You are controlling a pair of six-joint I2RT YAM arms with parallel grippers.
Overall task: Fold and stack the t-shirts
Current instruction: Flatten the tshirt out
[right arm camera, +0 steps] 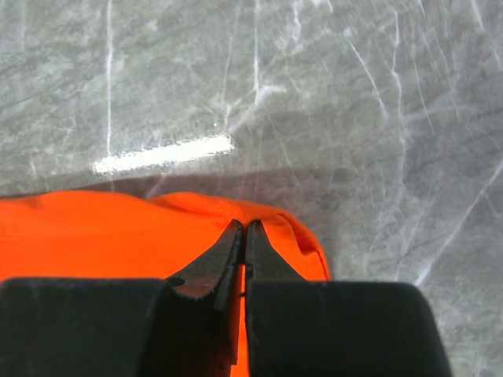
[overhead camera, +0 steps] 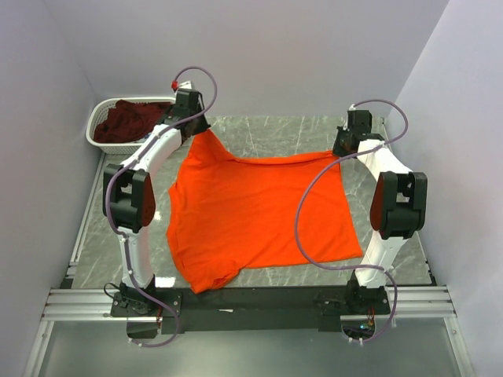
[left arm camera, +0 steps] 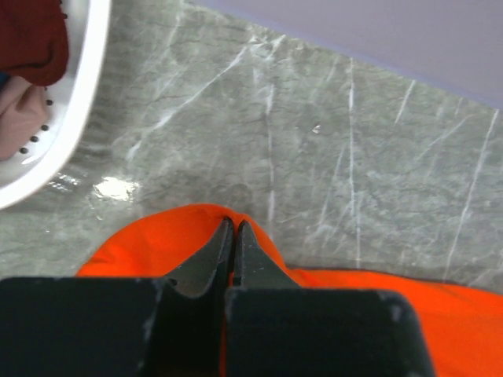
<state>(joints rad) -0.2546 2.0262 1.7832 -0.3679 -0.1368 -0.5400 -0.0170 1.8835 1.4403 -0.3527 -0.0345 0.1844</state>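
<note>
Light: bright, even, diffuse, from overhead; we log the same in all three views.
Shadows: soft and faint. We note a grey band on the table (overhead camera: 259,133) just beyond the orange shirt (overhead camera: 259,212) in both wrist views.
Glare: one white streak on the table, right wrist view; one smaller patch beside the basket (left arm camera: 85,71), left wrist view.
Focus: top view sharp throughout. In the wrist views we find the marble veins crisp, and the bodies of the left gripper (left arm camera: 233,225) and right gripper (right arm camera: 244,228) slightly soft.
Colour: orange so saturated that folds barely read.
</note>
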